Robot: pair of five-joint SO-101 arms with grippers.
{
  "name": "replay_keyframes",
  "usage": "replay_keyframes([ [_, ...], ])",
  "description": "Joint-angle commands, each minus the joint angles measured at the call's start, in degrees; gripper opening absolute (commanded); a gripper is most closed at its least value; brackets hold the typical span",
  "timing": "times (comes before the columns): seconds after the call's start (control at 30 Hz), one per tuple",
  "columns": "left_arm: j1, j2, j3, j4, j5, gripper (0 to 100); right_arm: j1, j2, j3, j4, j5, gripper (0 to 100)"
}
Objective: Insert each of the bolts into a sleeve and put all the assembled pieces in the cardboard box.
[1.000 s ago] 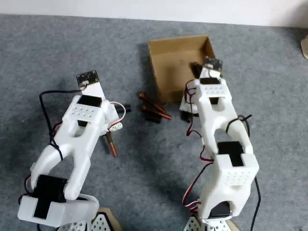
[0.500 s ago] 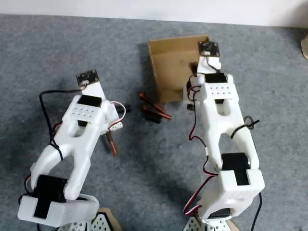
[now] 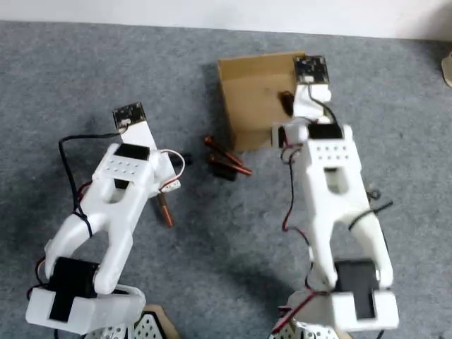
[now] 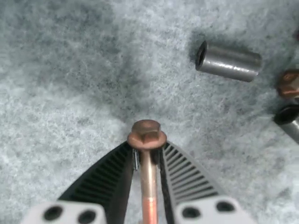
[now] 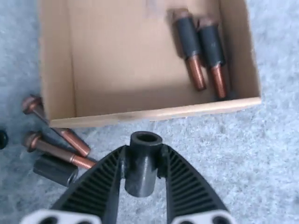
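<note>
My left gripper (image 4: 147,150) is shut on a copper bolt (image 4: 147,140), its hex head sticking out past the fingertips just above the carpet; in the high view this bolt (image 3: 164,210) hangs under the left arm. My right gripper (image 5: 142,161) is shut on a black sleeve (image 5: 143,163), held upright just short of the front wall of the cardboard box (image 5: 154,112). Two assembled pieces (image 5: 201,51) lie side by side in a box corner. The box (image 3: 251,99) sits at the back centre of the table.
Two loose bolts (image 5: 56,140) and a sleeve (image 5: 56,171) lie on the grey carpet outside the box's front corner, seen from above as a small cluster (image 3: 226,159). Another sleeve (image 4: 228,61) lies ahead of the left gripper. Bare carpet surrounds both arms.
The right arm has risen, its wrist now over the box's front edge. The left arm and its bolt have stayed where they were.
</note>
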Motion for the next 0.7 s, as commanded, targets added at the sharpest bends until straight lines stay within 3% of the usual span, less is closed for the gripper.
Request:
replay_keyframes([
  [0.0,-0.40,-3.30,0.84,-4.84,-2.99,1,-1.89,-9.89,7.08,-6.20,0.70,0.5],
  [0.67,2.42,-3.03,4.00,-30.33,-8.79,1,-1.89,-37.05,35.21,-10.77,3.78,0.5],
])
